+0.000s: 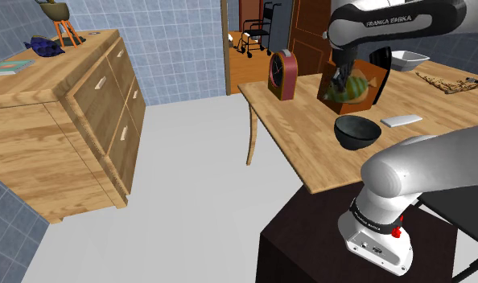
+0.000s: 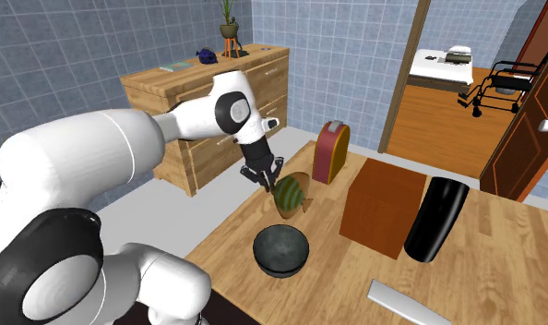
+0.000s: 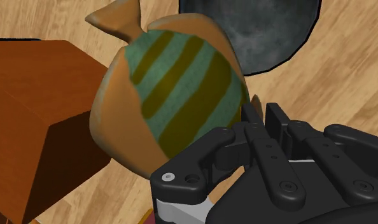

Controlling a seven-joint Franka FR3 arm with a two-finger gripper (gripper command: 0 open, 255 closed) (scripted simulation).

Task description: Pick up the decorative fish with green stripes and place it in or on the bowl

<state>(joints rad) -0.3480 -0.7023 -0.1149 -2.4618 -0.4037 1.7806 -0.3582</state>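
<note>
Over the bowl (image 1: 357,130), the arm (image 1: 406,32) bears the lettering FRANKA EMIKA. Just beside the bowl, the gripper (image 2: 268,180) has its fingers pinched on the green-striped orange fish (image 3: 175,95), between the bowl and a brown box (image 2: 383,208). Near the bowl are a black cylinder (image 2: 436,220), a red clock (image 2: 330,152) and a flat white slab (image 1: 401,120).

In the 2nd ext. view you've got the bowl (image 2: 280,250) low-centre on the table (image 2: 484,268), fish (image 2: 291,194) just above it in frame, box (image 2: 383,208) to the right, clock (image 2: 330,152) behind, dresser (image 2: 254,60) upper left, off the table.
</note>
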